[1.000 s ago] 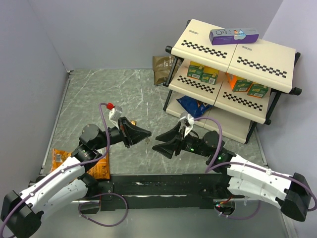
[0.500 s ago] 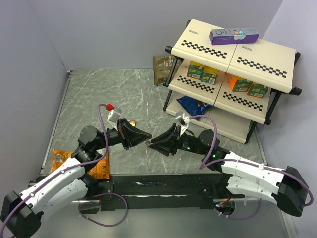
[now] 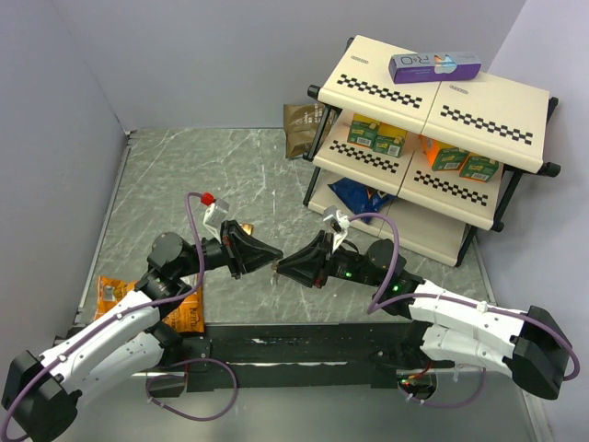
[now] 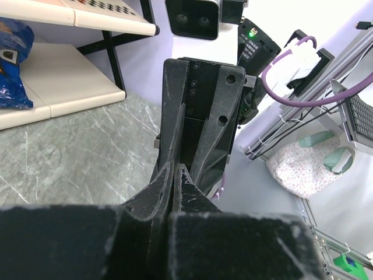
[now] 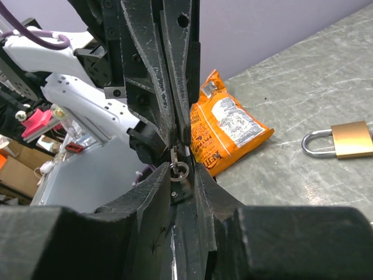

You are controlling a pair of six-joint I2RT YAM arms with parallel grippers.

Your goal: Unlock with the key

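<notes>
The left gripper [image 4: 173,170] has its black fingers pressed together on the key [image 5: 173,156], a thin silvery sliver held in the air between the arms, with its wire ring [image 5: 182,171] at the tip. The right gripper [image 5: 182,169] meets it nose to nose, its fingers slightly apart on either side of that ring. Beyond them, the brass padlock [image 5: 341,140] with its silver shackle lies flat on the grey veined table [image 5: 303,70], near a crinkled orange snack bag [image 5: 230,131]. A cream rack [image 3: 502,97] with checkered edges stands well apart.
</notes>
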